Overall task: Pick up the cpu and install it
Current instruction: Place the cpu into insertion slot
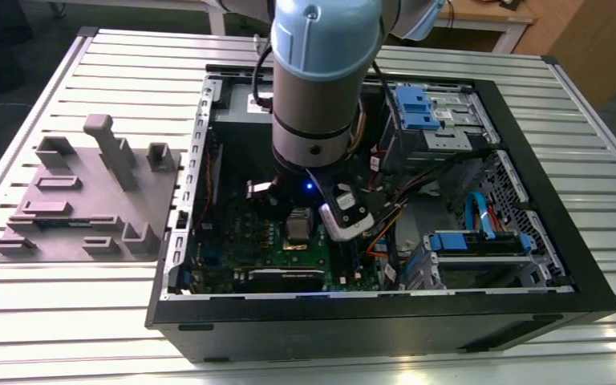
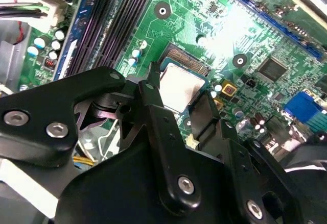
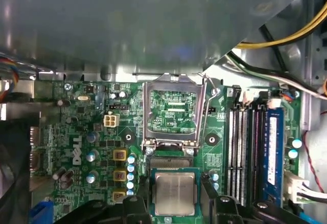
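On the exterior view's left, a grey moulded plate (image 1: 89,200) lies on the slatted counter (image 1: 51,321), just beside the open computer case (image 1: 372,329). My arm (image 1: 324,80) reaches down into it, covering much of the motherboard (image 1: 286,257). In the first wrist view the socket's load plate (image 3: 171,106) stands raised. The cpu (image 3: 175,191) lies flat over the socket, metal top up and square to it, with a strip of contacts bare. The hand (image 3: 176,197) grips two opposite edges. Its linkage hides one corner in the second wrist view.
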Motion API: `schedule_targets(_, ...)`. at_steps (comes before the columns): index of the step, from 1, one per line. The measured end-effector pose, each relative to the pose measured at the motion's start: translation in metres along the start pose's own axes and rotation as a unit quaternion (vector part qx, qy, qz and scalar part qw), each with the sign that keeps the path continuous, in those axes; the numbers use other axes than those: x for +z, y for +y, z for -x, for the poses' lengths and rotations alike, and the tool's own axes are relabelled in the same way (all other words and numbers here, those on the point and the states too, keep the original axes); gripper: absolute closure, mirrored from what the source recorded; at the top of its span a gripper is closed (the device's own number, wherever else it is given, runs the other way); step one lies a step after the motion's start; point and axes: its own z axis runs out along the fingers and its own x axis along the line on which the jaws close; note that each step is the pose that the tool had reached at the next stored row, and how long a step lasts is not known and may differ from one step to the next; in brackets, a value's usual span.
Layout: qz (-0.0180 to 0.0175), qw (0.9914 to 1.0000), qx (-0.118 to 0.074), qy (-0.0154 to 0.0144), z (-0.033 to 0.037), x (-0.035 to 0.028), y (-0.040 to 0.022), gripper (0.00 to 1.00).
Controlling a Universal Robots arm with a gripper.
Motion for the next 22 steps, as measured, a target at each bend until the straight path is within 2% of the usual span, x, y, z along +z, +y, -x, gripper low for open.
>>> schedule_targets(6, -0.0001, 1.0, 0.0, 0.0021, -0.0028, 0.0107, -0.0003, 0.53)
schedule_targets(14, -0.0001, 1.0, -0.001, 0.0027, -0.0029, 0.0192, -0.0004, 0.53)
schedule_targets(17, -0.0005, 0.99999, -0.002, 0.0035, -0.003, 0.0214, -0.0006, 0.53)
schedule_targets(22, 0.0, 0.99999, -0.001, 0.0033, -0.0029, 0.0213, -0.0004, 0.53)
